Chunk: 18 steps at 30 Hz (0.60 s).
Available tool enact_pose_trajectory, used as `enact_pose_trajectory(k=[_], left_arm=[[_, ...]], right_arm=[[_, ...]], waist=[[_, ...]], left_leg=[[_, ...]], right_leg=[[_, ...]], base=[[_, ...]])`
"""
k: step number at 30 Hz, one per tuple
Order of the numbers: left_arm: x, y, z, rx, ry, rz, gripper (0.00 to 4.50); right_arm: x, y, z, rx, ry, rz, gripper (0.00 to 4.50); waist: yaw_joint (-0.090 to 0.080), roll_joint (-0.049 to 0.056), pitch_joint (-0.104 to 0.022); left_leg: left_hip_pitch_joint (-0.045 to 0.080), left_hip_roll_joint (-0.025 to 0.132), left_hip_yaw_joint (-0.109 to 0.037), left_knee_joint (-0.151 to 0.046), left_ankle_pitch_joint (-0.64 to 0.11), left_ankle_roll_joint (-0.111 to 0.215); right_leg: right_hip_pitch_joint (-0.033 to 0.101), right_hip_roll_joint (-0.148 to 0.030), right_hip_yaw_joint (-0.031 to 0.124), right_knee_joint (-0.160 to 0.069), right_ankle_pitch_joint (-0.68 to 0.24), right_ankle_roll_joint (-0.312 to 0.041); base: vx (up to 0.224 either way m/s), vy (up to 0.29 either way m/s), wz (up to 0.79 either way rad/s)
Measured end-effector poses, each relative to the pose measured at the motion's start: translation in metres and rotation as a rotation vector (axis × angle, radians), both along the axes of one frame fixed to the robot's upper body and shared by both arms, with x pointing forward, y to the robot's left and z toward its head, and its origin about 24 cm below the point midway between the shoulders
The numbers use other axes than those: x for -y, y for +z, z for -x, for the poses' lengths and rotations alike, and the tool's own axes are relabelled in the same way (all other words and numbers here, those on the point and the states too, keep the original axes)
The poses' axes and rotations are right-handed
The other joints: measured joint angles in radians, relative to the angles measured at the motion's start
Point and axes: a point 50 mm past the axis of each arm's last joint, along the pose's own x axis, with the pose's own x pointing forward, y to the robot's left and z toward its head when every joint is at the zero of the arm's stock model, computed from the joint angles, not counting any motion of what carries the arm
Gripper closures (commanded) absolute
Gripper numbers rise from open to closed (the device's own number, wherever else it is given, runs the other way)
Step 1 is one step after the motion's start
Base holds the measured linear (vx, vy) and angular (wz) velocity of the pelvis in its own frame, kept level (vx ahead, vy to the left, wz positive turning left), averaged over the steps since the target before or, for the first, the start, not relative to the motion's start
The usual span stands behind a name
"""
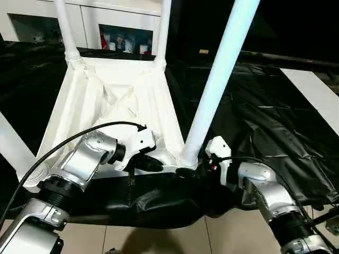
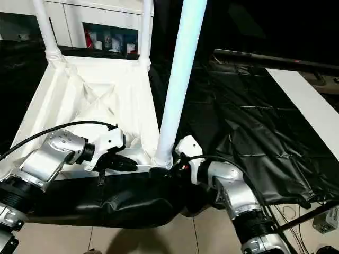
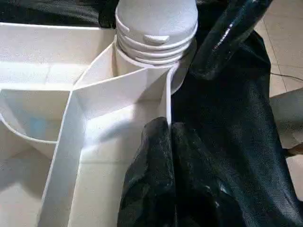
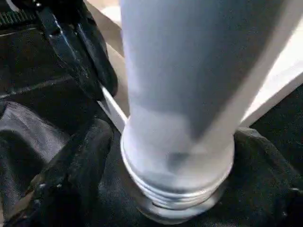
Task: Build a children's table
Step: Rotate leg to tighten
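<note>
The small white plastic children's table (image 1: 114, 106) is lying upside down at the near edge of the black-sheeted worktop (image 1: 265, 121), its ribbed underside facing up and its long round tube legs standing upward from the rounded corner sockets. Two white legs are rising at the far corners, a third leg (image 1: 10, 145) is showing at the near left corner, and the pale-blue tube leg (image 1: 220, 79) is standing in the near right corner socket, leaning slightly to the right. The left tool (image 1: 151, 163) is reaching in from the left over the near edge of the tabletop; its two black fingers (image 3: 156, 184) are nearly closed, pinching the thin white rim wall between them just beside the near right socket. In the left wrist view the threaded white collar (image 3: 156, 28) of that leg is sitting just past the fingertips. The right tool (image 1: 198, 170) is coming in from the right at the foot of the pale-blue leg, its black fingers standing well apart on either side of the leg's base, near the threaded ring, though whether they are touching it cannot be told. Behind the worktop a white glass-door cabinet (image 1: 122, 37) is standing.
</note>
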Motion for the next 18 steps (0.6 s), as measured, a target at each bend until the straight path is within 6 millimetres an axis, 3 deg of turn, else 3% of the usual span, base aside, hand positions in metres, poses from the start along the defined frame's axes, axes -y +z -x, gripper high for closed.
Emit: enact_pose_trajectory(k=[8, 14, 18], left_arm=[[0.000, -0.001, 0.002, -0.004, -0.005, 0.003, 4.50], [0.002, -0.002, 0.002, -0.006, 0.004, 0.010, 4.50], [0.013, -0.009, -0.006, 0.035, 0.109, 0.041, 4.50]], right_arm=[[0.001, 0.000, 0.000, -0.011, -0.002, -0.005, 1.69], [-0.002, -0.003, 0.000, -0.029, -0.024, -0.041, 1.77], [-0.002, -0.011, -0.010, -0.045, -0.222, -0.077, 1.78]], waist=[[0.000, 0.000, 0.000], [0.000, -0.002, -0.001], [-0.003, -0.007, -0.005]], left_leg=[[0.001, 0.000, 0.000, 0.000, 0.000, 0.000], [0.002, 0.000, 0.000, 0.000, 0.000, 0.000], [0.005, 0.000, 0.000, 0.000, 0.000, -0.001]], right_leg=[[0.001, 0.000, 0.000, 0.000, 0.000, 0.000], [0.001, 0.000, 0.000, 0.001, 0.000, 0.000], [0.004, 0.000, 0.000, 0.002, 0.002, -0.001]], base=[[0.000, 0.000, 0.00], [0.000, 0.000, 0.00], [0.000, 0.000, 0.00]])
